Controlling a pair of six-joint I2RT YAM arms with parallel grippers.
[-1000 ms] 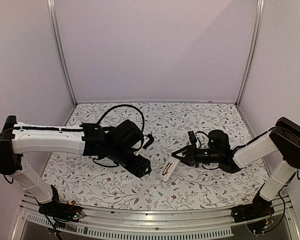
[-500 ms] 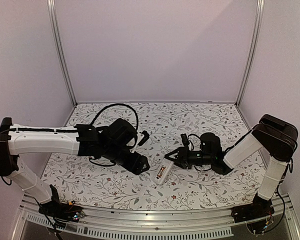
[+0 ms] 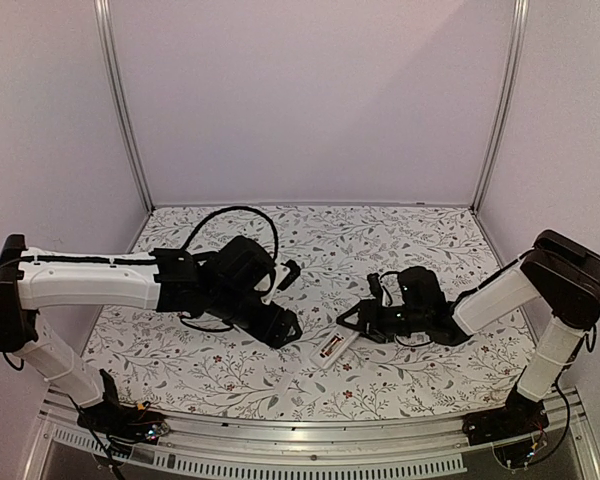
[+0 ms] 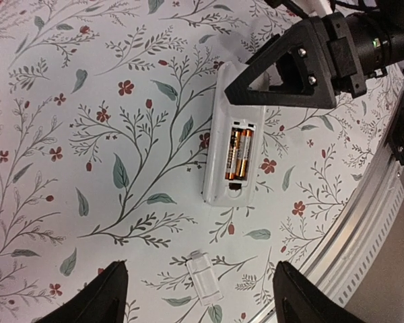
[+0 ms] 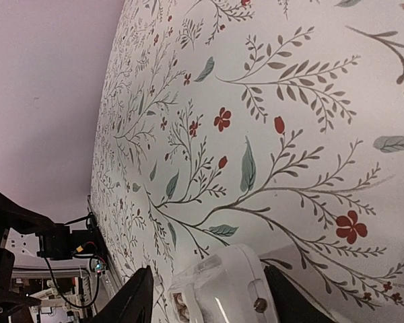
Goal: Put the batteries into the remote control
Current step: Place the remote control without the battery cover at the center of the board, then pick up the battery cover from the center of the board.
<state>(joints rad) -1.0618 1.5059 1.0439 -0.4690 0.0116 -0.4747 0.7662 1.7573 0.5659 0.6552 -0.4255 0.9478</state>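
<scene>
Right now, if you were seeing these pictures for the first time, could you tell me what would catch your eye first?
The white remote control lies back up on the flowered cloth mid-table, with two batteries side by side in its open recess. The right fingers sit spread at one end of it. A small clear plastic piece lies loose on the cloth beyond the other end.

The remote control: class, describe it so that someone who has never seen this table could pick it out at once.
On the flowered cloth, look near the front edge, at the tips of the right gripper. The remote control is the white oblong lying there back up. Unlike the small clear plastic piece nearby, it shows two batteries side by side in its open recess.
</scene>
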